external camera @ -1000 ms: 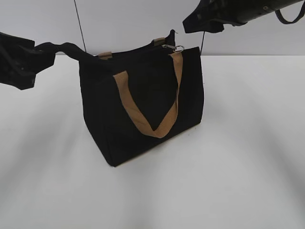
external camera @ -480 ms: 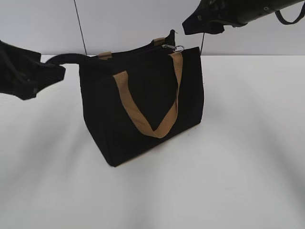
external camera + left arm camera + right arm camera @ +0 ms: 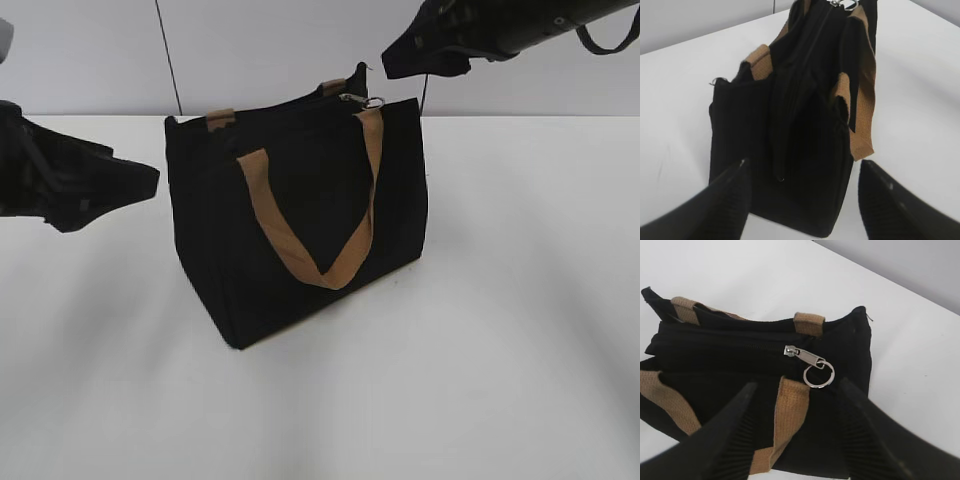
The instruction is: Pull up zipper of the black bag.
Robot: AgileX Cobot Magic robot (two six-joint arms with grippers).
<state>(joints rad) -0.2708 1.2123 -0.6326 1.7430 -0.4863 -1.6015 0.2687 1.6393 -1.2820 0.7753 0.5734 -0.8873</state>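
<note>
The black bag [image 3: 300, 210] stands upright on the white table, with tan strap handles [image 3: 320, 262]. It also shows in the left wrist view [image 3: 790, 135] and the right wrist view [image 3: 740, 365]. The zipper's silver ring pull [image 3: 374, 101] lies at the right end of the bag's top; it is clear in the right wrist view [image 3: 818, 374]. My left gripper [image 3: 150, 178] is open and empty, just left of the bag's end [image 3: 802, 172]. My right gripper [image 3: 392, 60] is open and empty, hovering above the pull [image 3: 797, 390].
The white table [image 3: 500, 330] stretches around the bag on all sides. A thin dark cable [image 3: 168, 55] hangs behind the bag on the left and another [image 3: 424, 95] on the right, against a plain grey wall.
My left gripper let go of the bag's left end, which it had pulled outward, and has opened and moved in toward the bag. The right arm has barely moved.
</note>
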